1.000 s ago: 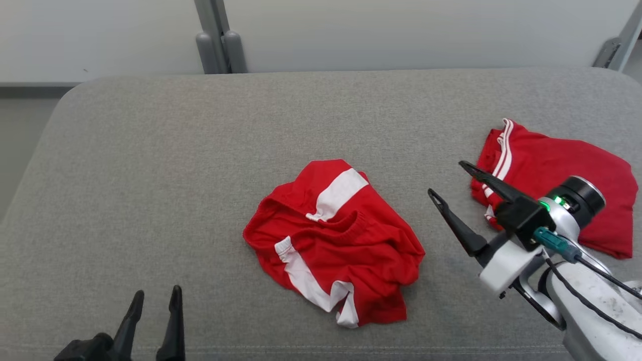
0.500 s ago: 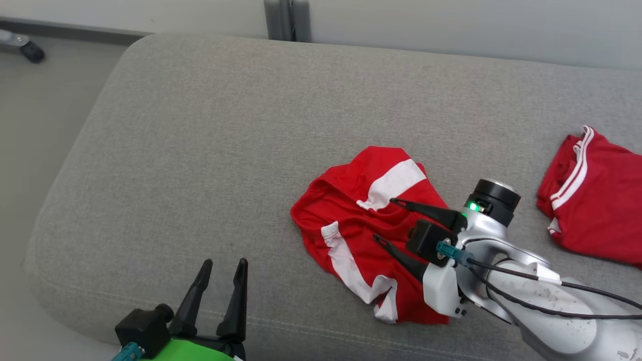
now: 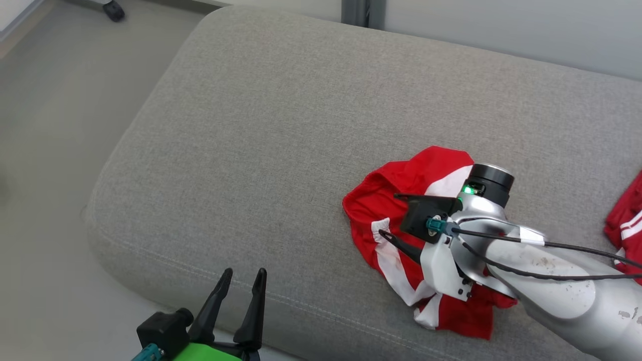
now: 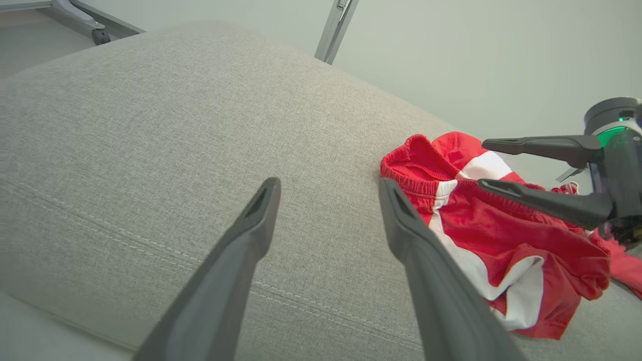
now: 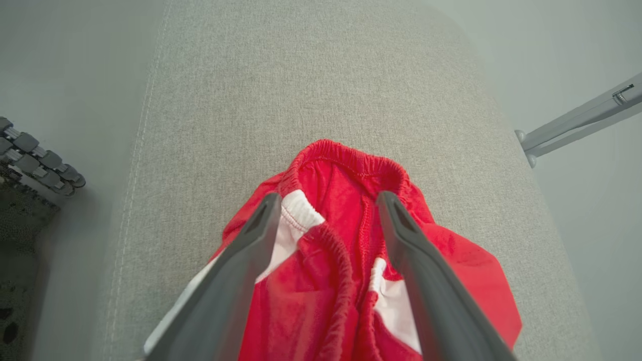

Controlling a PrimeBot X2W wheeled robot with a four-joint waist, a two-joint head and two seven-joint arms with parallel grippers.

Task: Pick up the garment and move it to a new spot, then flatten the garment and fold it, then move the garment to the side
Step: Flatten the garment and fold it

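Moved since a second ago: right gripper [image 3: 388, 214], then off to the right of the garment [image 3: 401, 175], now over it. The head view has swung too, so the whole scene sits differently in frame.

1. Right gripper. Centre-right of the head view. The pale forearm [image 3: 551, 286] enters from the lower right corner and reaches up and left, with a black cable [image 3: 506, 273] running along it. The wrist is rolled so one dark finger lies above the other, both pointing left. Jaws spread wide, nothing clamped. In the right wrist view the two fingers straddle the gathered waistband. Whether the tips touch the cloth I cannot tell.

2. Left gripper [image 3: 245, 273]. Bottom edge of the head view, left of centre, on a green housing [image 3: 200, 353]. Fingers point up the frame over the cushion's front edge, parted, holding nothing, well apart from the garment.

3. Garment. Red shorts with white stripes, crumpled, lying on the grey cushion [image 3: 276, 125] right of centre and towards its front edge.

4. Second red garment [image 3: 624, 225]. Right edge of the head view, on the same cushion, cut off by the frame.
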